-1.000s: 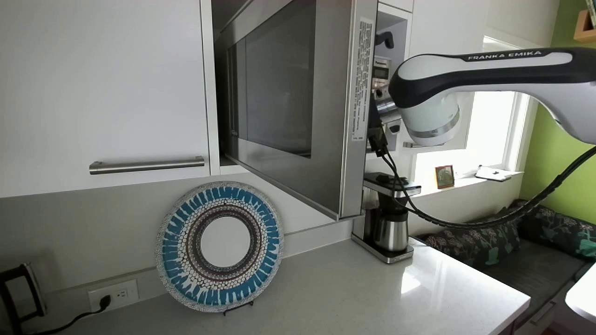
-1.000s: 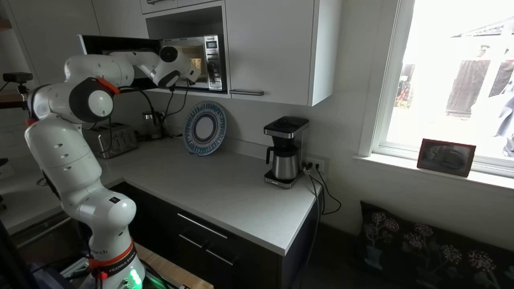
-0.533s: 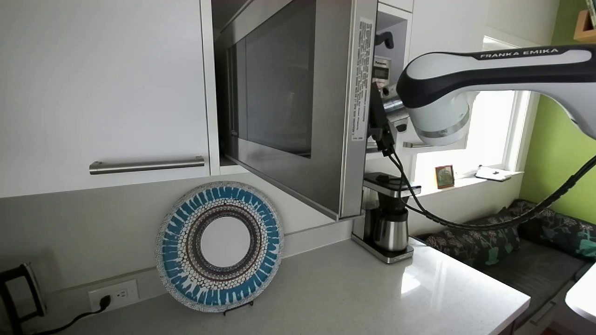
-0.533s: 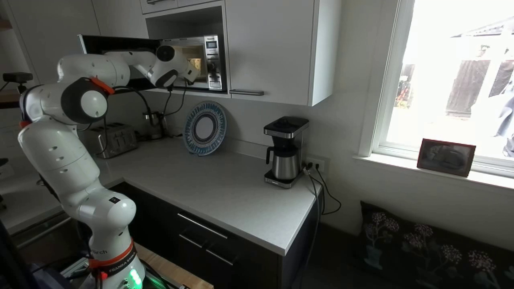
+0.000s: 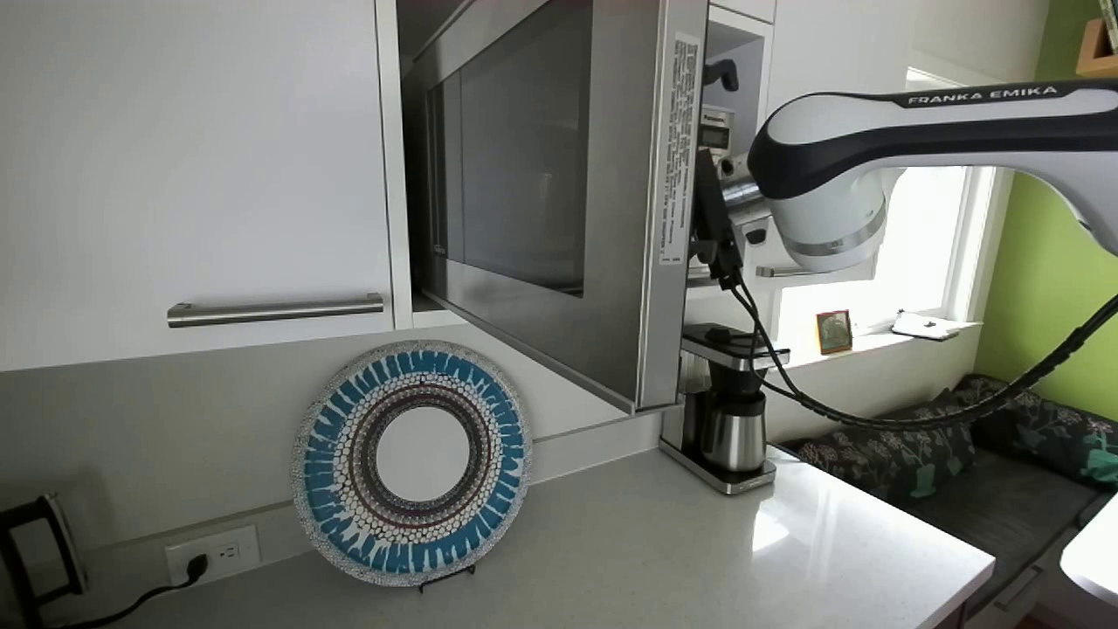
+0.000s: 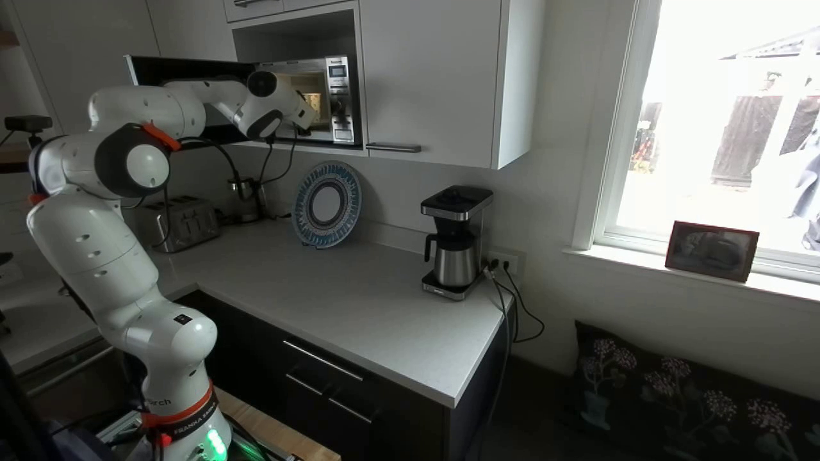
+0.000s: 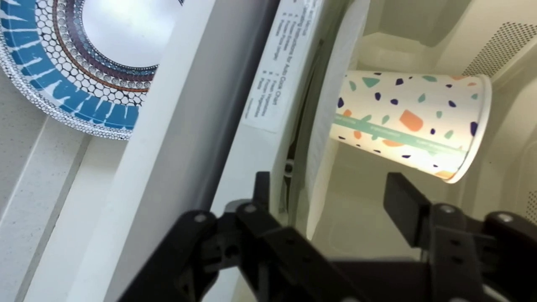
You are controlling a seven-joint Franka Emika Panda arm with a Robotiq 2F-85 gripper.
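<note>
Since the earlier frame my arm (image 6: 93,237) has drawn back a little, leftwards in an exterior view, away from the microwave (image 6: 341,99), while the things around it lie just as they did. My tool (image 7: 329,188) has its two fingers (image 7: 398,201) spread well apart in the wrist view, with nothing gripped between them. Nearest to it is a paper cup (image 7: 411,117) inside the microwave, white with orange, green and dark blue flecks and a green band. It stands upright with the wide rim uppermost, its foot hidden behind a pale curved edge (image 7: 325,117). I can see a narrow gap between it and the closer finger. The microwave door (image 5: 533,175) is swung out towards the near side in an exterior view, and it hides my fingertips there.

Below the microwave, a round blue-patterned plate (image 5: 424,454) leans at the back of the bench (image 6: 333,294). To its right in both exterior views stands a coffee maker (image 6: 457,243), and farther right a framed picture (image 6: 711,251) rests on the window sill (image 6: 788,288). Left of the plate in an exterior view I have a kettle (image 6: 246,198) and, nearer, a toaster (image 6: 186,224).
</note>
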